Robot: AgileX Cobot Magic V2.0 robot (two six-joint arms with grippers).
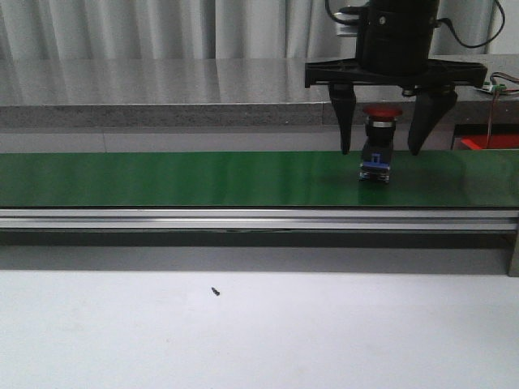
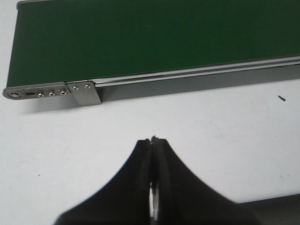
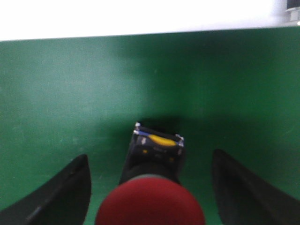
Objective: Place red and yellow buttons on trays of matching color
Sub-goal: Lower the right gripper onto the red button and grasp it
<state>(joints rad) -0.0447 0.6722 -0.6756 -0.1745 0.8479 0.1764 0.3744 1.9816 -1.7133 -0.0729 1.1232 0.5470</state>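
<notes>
A red button [image 1: 379,139] with a red mushroom cap and a black and blue body stands upright on the green conveyor belt [image 1: 162,178], at its right part. My right gripper [image 1: 380,150] hangs over it, open, one finger on each side and neither touching. In the right wrist view the red button [image 3: 151,206] sits between the spread fingers [image 3: 65,197]. My left gripper [image 2: 153,139] is shut with nothing in it, over the white table near the belt's end. A red tray [image 1: 489,143] shows at the far right edge. No yellow button or yellow tray is in view.
An aluminium rail [image 1: 243,217] runs along the belt's front edge, with a metal bracket [image 2: 84,93] near its end. A small dark speck [image 1: 216,291] lies on the white table [image 1: 243,332]. A grey ledge [image 1: 162,113] stands behind the belt.
</notes>
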